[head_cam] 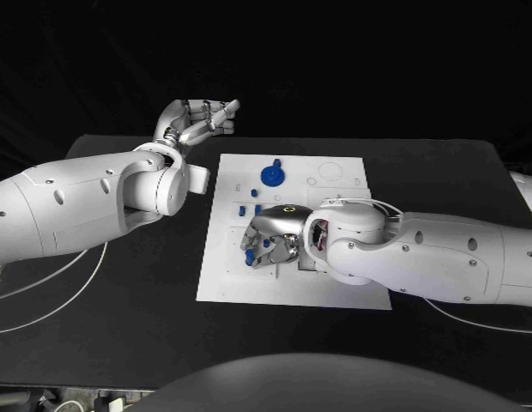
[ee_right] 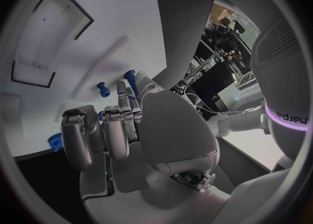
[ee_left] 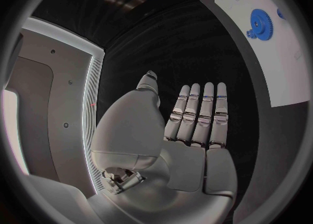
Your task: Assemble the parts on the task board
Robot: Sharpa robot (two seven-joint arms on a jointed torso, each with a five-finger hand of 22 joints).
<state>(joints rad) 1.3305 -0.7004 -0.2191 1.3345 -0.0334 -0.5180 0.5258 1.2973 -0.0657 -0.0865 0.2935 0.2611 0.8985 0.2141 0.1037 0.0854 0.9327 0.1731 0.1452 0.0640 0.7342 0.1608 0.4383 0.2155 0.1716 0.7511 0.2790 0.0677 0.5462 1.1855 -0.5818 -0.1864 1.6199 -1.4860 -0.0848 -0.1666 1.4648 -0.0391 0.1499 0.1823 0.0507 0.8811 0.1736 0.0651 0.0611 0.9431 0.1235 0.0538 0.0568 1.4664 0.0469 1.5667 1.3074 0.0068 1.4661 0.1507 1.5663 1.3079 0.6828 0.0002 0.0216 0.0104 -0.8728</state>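
- Task board lay mid-table, long side running from 12 to 6 o'clock.
- Left hand hung off the board, past its 10 o'clock corner, over bare table. Fingers straight and side by side, palm empty: open, gripping nothing. Wrist view agreed.
- Right hand was down on the board's 9 o'clock side, fingers curled among the small blue parts.
- Right wrist view: fingers bent over the white plate, a blue peg at the fingertips, another blue peg just beside. Couldn't tell if anything was actually pinched.
- Blue gear sat flat on the board toward 12 o'clock, well apart from both hands; also seen at.
- More small blue pieces between gear and right hand.
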